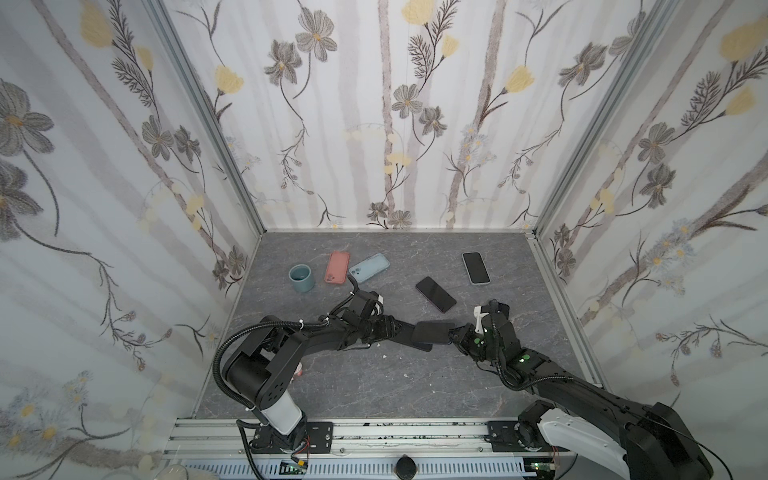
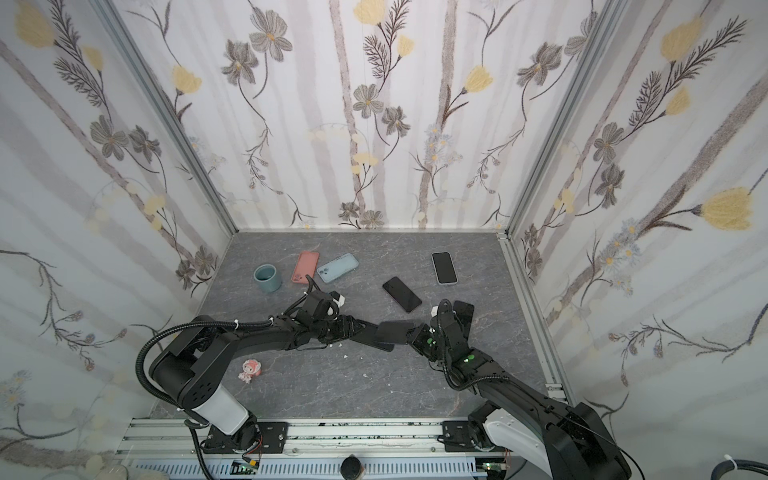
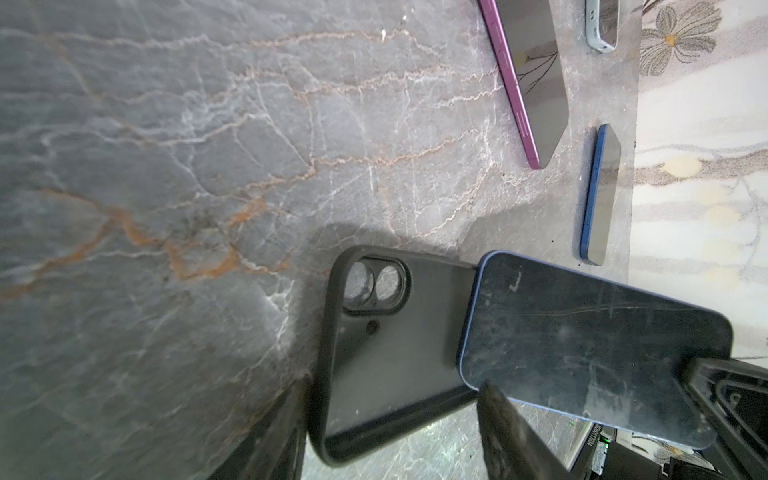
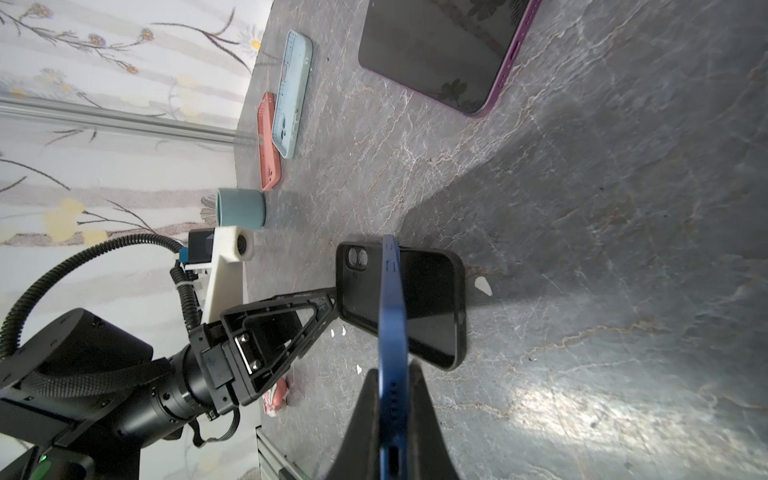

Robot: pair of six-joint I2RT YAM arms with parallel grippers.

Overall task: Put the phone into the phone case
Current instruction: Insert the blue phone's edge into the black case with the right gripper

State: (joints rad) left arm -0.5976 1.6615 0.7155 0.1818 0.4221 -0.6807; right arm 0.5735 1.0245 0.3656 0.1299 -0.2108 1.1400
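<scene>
A blue phone (image 1: 432, 331) (image 2: 395, 331) hangs over the middle of the table, screen up, and my right gripper (image 1: 455, 332) (image 4: 392, 370) is shut on its end. The right wrist view shows the phone (image 4: 390, 332) edge-on, above the case. The black phone case (image 3: 386, 357) (image 4: 432, 299) lies open side up just below it, its camera cut-out at the far end. My left gripper (image 1: 392, 331) (image 3: 395, 382) is part open across the case's width, one finger on each long side. In the left wrist view the phone (image 3: 582, 340) overlaps one corner of the case at an angle.
A purple phone (image 1: 435, 294), a phone in a pale case (image 1: 476, 267) and a dark blue phone (image 2: 464, 309) lie behind the arms. At the back left are a pink case (image 1: 337, 267), a light blue case (image 1: 370, 267) and a teal cup (image 1: 301, 278). A small figurine (image 2: 250, 370) stands front left.
</scene>
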